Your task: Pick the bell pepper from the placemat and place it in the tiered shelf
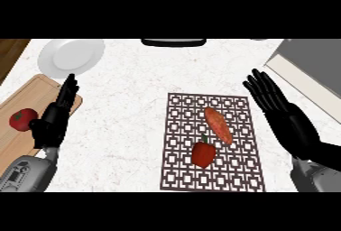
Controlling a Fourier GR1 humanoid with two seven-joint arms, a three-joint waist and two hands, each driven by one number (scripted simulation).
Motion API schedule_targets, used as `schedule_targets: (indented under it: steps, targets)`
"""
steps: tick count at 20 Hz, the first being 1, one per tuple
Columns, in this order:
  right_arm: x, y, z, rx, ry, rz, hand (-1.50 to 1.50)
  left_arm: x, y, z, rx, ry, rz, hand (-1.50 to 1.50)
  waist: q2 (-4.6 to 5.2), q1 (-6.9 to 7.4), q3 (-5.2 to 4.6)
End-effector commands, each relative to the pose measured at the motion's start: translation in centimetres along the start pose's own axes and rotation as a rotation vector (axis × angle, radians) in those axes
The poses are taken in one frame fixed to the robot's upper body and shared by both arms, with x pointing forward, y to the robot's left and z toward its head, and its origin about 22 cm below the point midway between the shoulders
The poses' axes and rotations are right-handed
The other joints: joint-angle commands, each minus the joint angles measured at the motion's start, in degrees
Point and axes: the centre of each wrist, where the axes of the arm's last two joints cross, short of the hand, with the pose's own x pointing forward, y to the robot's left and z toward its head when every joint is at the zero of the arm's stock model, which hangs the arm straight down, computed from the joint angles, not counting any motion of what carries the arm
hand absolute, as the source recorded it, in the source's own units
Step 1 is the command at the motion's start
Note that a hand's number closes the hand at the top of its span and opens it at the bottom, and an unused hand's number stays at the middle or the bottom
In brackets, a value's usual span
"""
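The bench [133,117] has a pale speckled top. A dark latticed placemat [212,176] lies near its front edge, right of the middle. A white plate [71,56] sits toward the far left corner, with a wooden cutting board [20,131] lying in front of it along the left edge. A grey tiered shelf [310,74] stands at the far right corner.

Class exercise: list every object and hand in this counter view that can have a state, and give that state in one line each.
bell pepper: lying on the placemat, not held
sweet potato: lying on the placemat, just above the pepper
placemat: flat on the counter
tomato: resting on the cutting board
cutting board: flat at the counter's left
plate: bare, upper left
left hand: open, holding nothing
right hand: open, holding nothing
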Motion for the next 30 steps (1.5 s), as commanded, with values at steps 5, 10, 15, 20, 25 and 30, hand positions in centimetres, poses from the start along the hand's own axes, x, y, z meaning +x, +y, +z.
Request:
schedule_targets:
  steps: [5, 10, 15, 20, 25, 30]
  targets:
    - [-2.4, -2.8, 5.0, -0.671, 0.302, 0.177, -1.5, 0.4, -1.5, 0.3, -0.033, 0.025, 0.024, 0.0, -0.74, -4.63, 0.33]
    - [-4.7, -6.0, 12.5, -0.95, 0.526, 0.428, 1.5, -0.7, -1.6, 1.3, -0.033, 0.064, 0.03, 0.0, 1.62, -8.43, -1.07]
    - [-6.9, -0.8, 14.7, -1.42, 0.426, 0.583, -1.5, -0.4, -2.4, 1.6, -0.072, 0.078, 0.068, 0.0, -0.66, -5.19, 0.4]
    - [-4.8, 7.8, 13.1, -1.493, 0.24, 0.529, -1.5, 1.0, -4.8, 2.0, -0.138, 0.077, 0.091, 0.0, -0.85, -2.69, 0.68]
    - [-3.3, 11.6, 15.3, -1.226, 0.422, 0.526, -1.5, 1.5, -5.2, 0.5, -0.162, 0.055, 0.069, 0.0, -0.02, -0.73, 0.39]
    - [-2.7, 13.7, 15.5, -1.13, 0.52, 0.562, -1.5, 2.2, -6.1, 0.2, -0.179, 0.039, 0.062, 0.0, 0.65, 0.32, 0.15]
